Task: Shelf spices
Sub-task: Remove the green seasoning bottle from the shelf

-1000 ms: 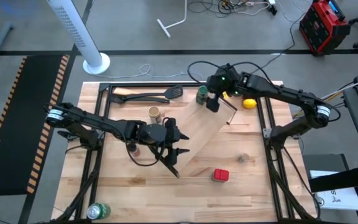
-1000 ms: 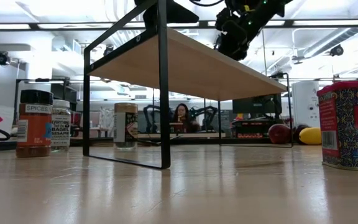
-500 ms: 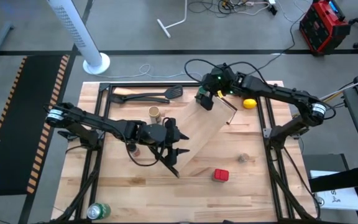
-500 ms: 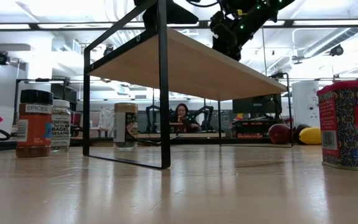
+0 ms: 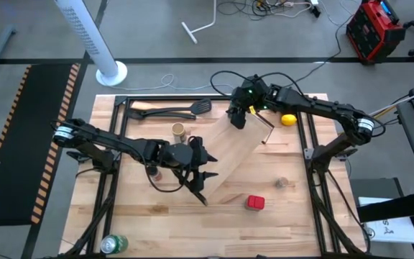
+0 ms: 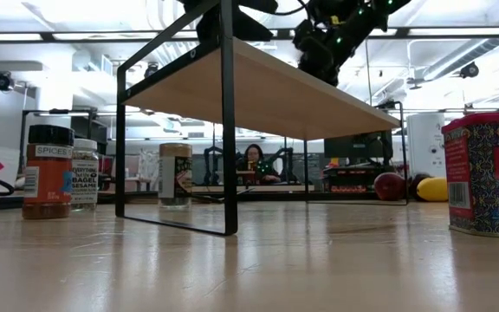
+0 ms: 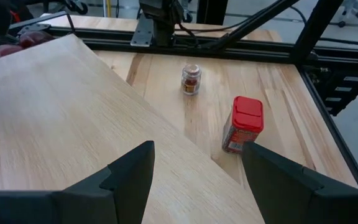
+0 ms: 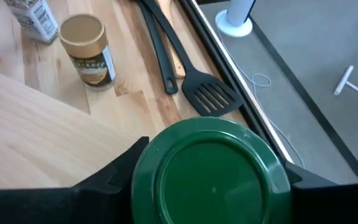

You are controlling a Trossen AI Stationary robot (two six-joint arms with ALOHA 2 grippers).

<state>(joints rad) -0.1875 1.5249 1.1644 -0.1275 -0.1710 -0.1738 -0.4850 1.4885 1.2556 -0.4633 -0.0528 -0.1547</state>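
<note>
Shelf (image 5: 228, 162) bare, no spices on it yet. Right gripper (image 5: 237, 117) at the shelf's 12 o'clock corner, fingers either side of the green jar (image 8: 211, 169); can't tell if clamped. Left gripper (image 7: 194, 180) spread wide, empty, over the shelf's 8 o'clock end. Red tin (image 5: 255, 203), shaker (image 7: 191, 79) and the other jars sit on the table.

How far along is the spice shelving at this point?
Done: nothing yet; the shelf shows no spices on top. In hand: the right pincer grips the green jar at the shelf's far corner, while the left pincer hangs open over the shelf. Left: the tan cylinder, red tin, shaker, black-capped jar and white-capped jar all stand on the table.
</note>
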